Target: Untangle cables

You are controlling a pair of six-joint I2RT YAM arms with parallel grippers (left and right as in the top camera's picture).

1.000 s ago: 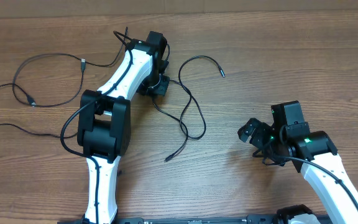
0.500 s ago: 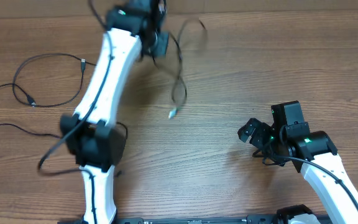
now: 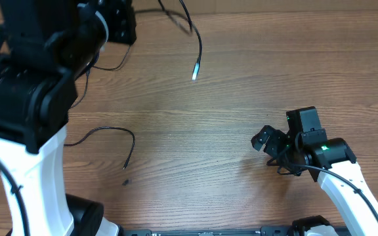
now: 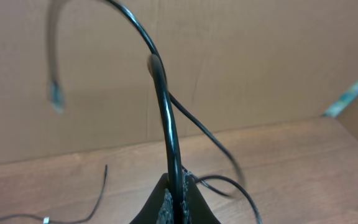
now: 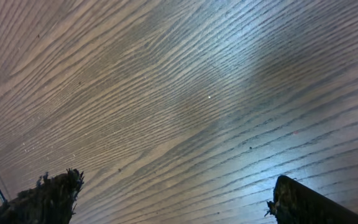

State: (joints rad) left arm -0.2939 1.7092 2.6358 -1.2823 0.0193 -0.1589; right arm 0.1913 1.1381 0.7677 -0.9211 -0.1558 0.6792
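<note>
The overhead camera looks straight down on the tabletop (image 3: 241,85), far enough off to take in both arms. The left wrist camera sits high and faces almost level toward a cardboard wall (image 4: 260,62) beyond the tabletop. Its left claw (image 4: 176,202) and the cable (image 4: 166,124) pinched in it are close to the lens. The right wrist camera tilts down, very near the wood, with the spread right claw (image 5: 178,183) at its lower corners. All three views share the tabletop.

Pretty much just a wooden table (image 3: 241,98) here, brown with strong grain, and the right wrist view catches a pale glare patch on it. At the far edge stands a plain cardboard wall (image 4: 260,62) with a vertical crease (image 4: 199,68), plus a blurry teal-and-yellow strip (image 4: 355,89) at its right.
</note>
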